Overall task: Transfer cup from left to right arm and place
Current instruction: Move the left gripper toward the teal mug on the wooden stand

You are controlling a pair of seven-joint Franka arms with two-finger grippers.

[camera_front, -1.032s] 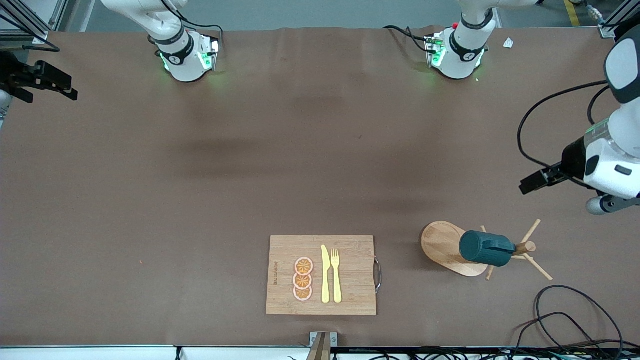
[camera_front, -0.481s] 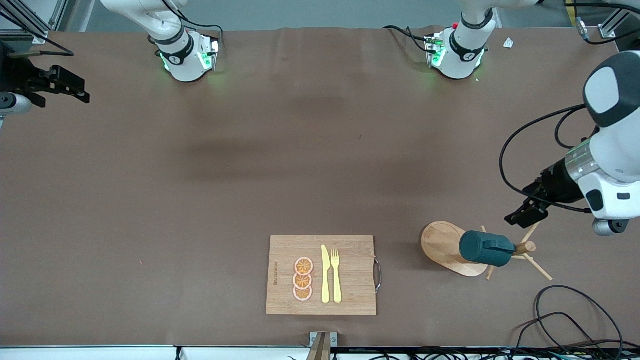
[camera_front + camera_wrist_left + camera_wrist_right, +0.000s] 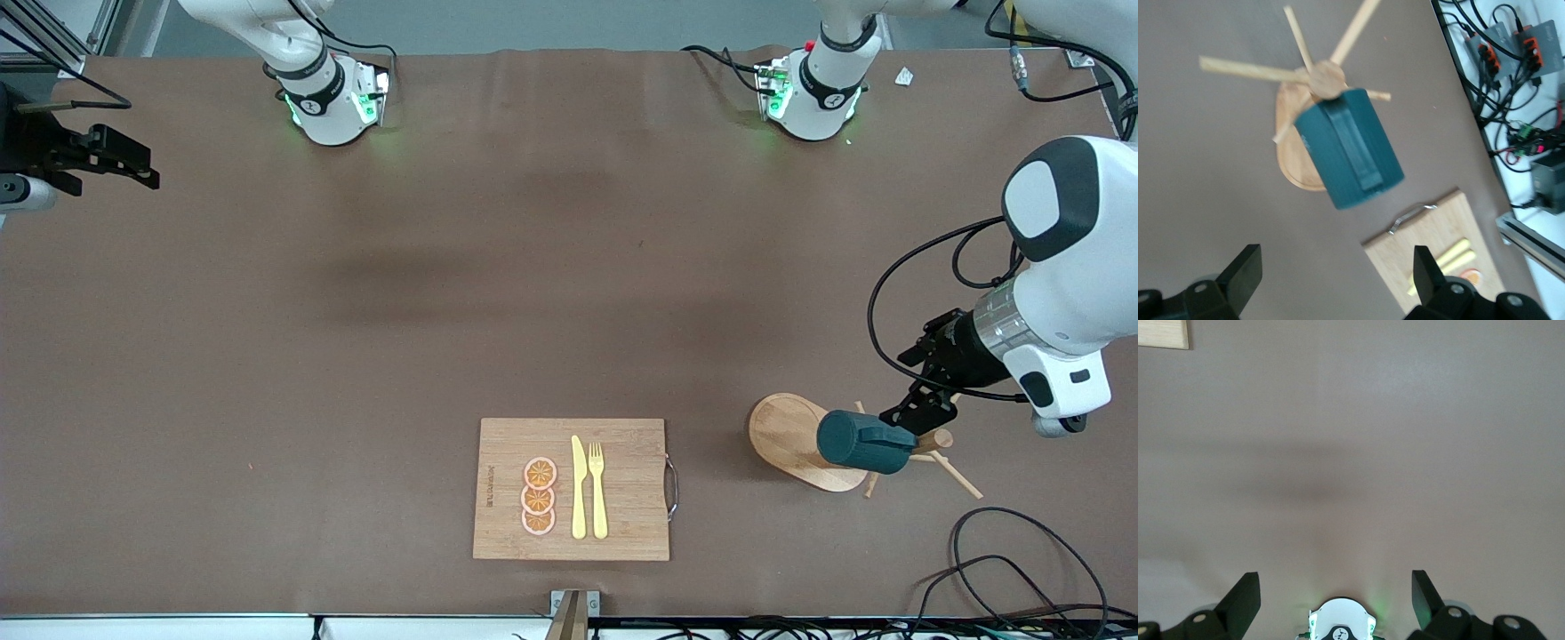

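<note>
The dark teal cup (image 3: 861,441) hangs tilted on a peg of the wooden peg rack (image 3: 933,439), near the front edge toward the left arm's end of the table. My left gripper (image 3: 893,389) hovers open just above the cup and rack, touching neither. In the left wrist view the cup (image 3: 1350,148) shows its handle side, apart from the open left gripper (image 3: 1336,280), with bare table between the fingertips. My right gripper (image 3: 147,165) waits open over the table's edge at the right arm's end. The right wrist view shows the open right gripper (image 3: 1336,600) with nothing in it.
The rack's oval wooden base (image 3: 787,436) lies beside the cup. A bamboo cutting board (image 3: 622,480) holds three orange slices (image 3: 539,496), a yellow knife (image 3: 578,487) and a fork (image 3: 597,489). Loose black cables (image 3: 1013,560) lie at the corner near the rack.
The left arm has swung in and down from the table's end until its gripper is over the cup. The right gripper shifted a little inward. Cup and rack have not moved.
</note>
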